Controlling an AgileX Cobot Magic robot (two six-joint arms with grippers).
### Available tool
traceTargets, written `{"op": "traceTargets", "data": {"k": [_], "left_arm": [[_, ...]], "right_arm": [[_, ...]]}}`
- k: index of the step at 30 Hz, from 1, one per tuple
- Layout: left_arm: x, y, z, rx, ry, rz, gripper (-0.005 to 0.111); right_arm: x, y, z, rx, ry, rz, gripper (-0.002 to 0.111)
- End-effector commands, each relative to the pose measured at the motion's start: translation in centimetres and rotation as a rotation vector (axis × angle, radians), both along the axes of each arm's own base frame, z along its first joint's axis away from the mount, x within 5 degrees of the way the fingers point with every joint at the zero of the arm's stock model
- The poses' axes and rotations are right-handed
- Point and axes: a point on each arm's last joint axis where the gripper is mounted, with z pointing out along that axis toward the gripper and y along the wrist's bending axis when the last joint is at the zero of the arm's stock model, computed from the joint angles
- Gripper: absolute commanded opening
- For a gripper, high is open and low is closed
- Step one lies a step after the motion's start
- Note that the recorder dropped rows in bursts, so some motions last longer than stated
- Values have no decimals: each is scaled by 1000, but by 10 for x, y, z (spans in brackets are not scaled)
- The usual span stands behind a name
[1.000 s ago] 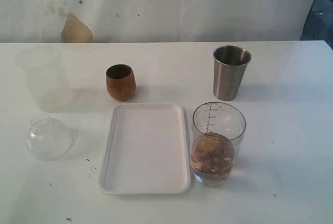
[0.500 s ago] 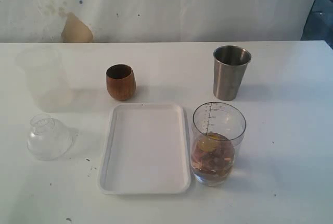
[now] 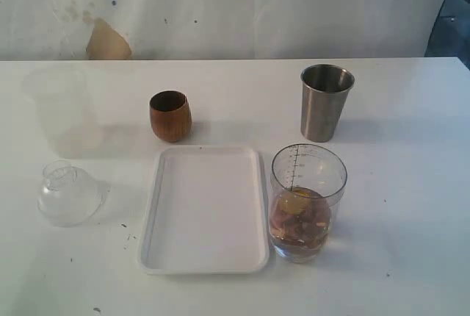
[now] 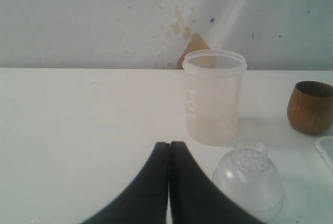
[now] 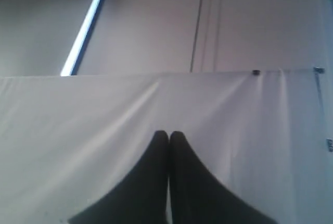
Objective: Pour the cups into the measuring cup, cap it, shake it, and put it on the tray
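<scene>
A white tray is laid flat on the white surface, near the middle. Just beside its right edge the measuring cup is stood upright and uncapped, its lower part filled with brownish contents (a yellow piece is seen among them). The wooden cup is set upright beyond the tray's far left corner, and the steel tumbler is set upright farther right, behind the measuring cup. At the far left a frosted cup is placed, with a clear dome lid nearer, well apart from the tray.

The left gripper is held level, well above the surface, its jaws pressed together on nothing. The right gripper is likewise clenched and empty, pointed up toward the white curtain.
</scene>
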Motion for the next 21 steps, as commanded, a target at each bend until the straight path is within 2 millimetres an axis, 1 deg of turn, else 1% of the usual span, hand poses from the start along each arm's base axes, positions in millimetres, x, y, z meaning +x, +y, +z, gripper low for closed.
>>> {"op": "traceTargets", "data": {"k": [1, 5, 6, 7, 8, 11, 16, 21], "left_arm": [[0, 0, -1, -4, -10, 0, 1], [0, 0, -1, -4, -10, 0, 1], [0, 0, -1, -4, -10, 0, 1], [0, 0, -1, -4, -10, 0, 1], [0, 0, -1, -4, -10, 0, 1], [0, 0, -1, -4, -12, 0, 1], [0, 0, -1, -4, -12, 0, 1], [0, 0, -1, -4, -12, 0, 1]], "right_arm": [[-4, -12, -43, 62, 176, -139, 0], [-1, -16, -89, 28, 378, -230, 0], [1, -16, -93, 19, 415, -244, 0], [4, -18, -99, 19, 488, -256, 0], [7, -20, -110, 24, 612, -273, 0], [10, -23, -129, 3, 826, -318, 0], [7, -27, -152, -17, 1079, -359, 0], [7, -25, -153, -27, 1093, -329, 0]]}}
